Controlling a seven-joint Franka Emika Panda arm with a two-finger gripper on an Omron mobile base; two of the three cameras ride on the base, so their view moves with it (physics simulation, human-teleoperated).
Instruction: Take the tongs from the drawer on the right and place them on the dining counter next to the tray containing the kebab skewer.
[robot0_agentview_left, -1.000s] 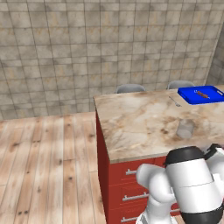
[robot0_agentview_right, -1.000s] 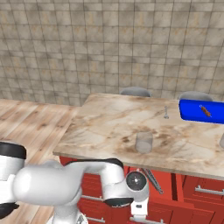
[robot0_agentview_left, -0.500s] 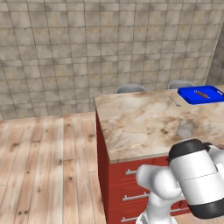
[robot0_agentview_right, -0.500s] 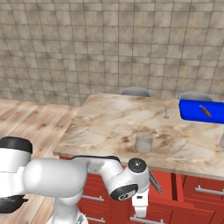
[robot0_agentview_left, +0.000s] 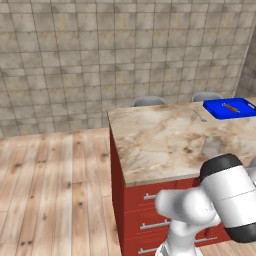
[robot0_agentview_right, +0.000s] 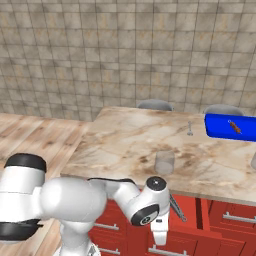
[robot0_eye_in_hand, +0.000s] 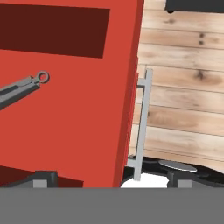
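Note:
The drawer stands pulled out below my hand, with its red floor and silver bar handle in the hand view. The grey tongs lie inside it at the left, ring end toward the middle. My gripper hangs above the drawer, open and holding nothing, its fingertips straddling the drawer front. From the right base view, my gripper is below the dining counter edge, left of the tongs. The blue tray with the kebab skewer sits far right on the counter.
A clear greyish cup stands near the counter's front edge above the drawer. A small silver utensil lies left of the tray. Two grey stools stand behind the counter. Wooden floor stretches to the left.
The arm's upper links have swung a little and the hand has shifted slightly over the drawer. The jaws stay open; the tongs, tray and cup have not moved.

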